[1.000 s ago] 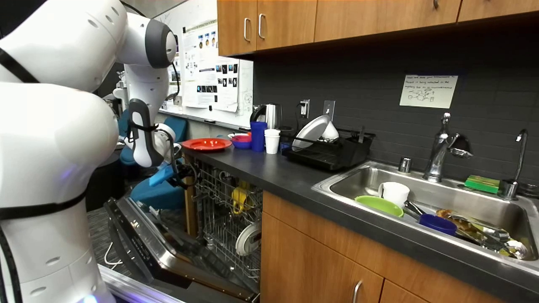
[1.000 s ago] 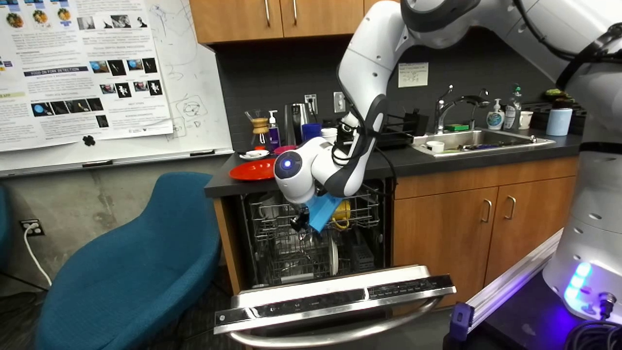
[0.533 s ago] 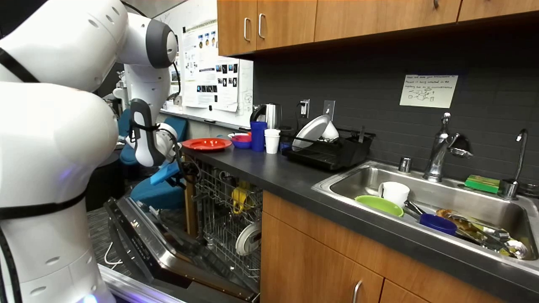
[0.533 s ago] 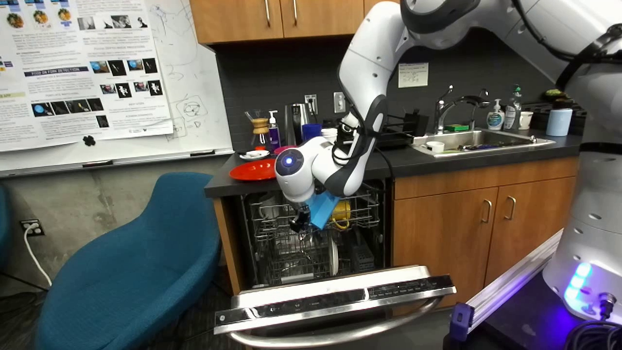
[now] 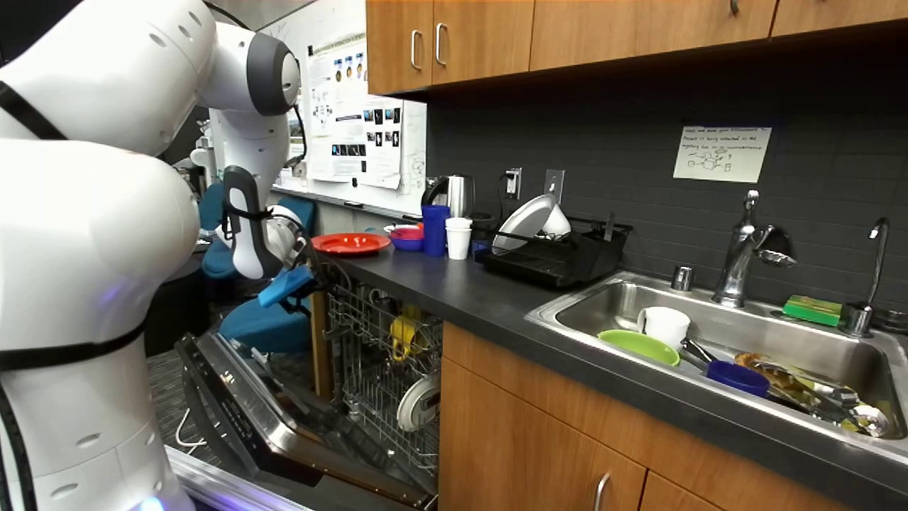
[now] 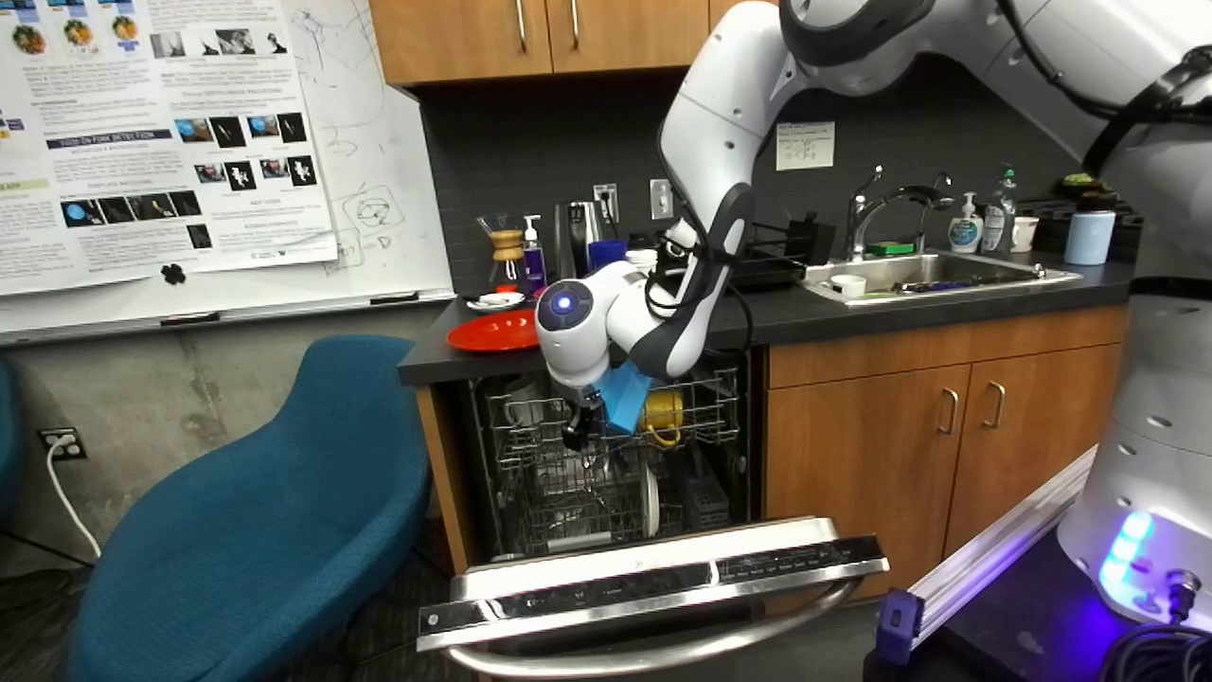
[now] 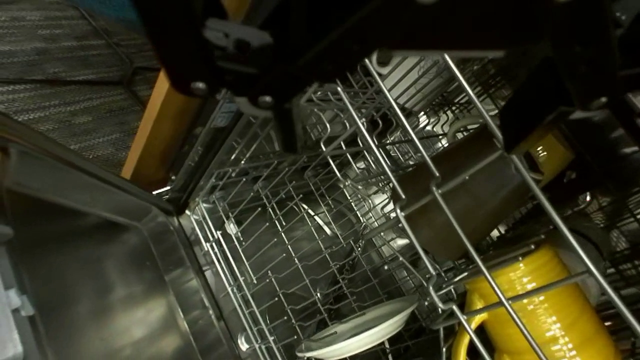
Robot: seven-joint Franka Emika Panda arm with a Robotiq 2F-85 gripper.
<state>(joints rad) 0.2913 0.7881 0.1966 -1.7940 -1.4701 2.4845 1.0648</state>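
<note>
- black two-finger gripper is right by the silver wire upper rack, jaws apart
- shiny yellow mug chills in that rack
- round white plate sits below it

The sink holds a white mug and a green bowl.

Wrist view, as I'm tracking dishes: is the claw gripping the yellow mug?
No, the yellow mug sits in the rack, apart from the open claw.
</note>
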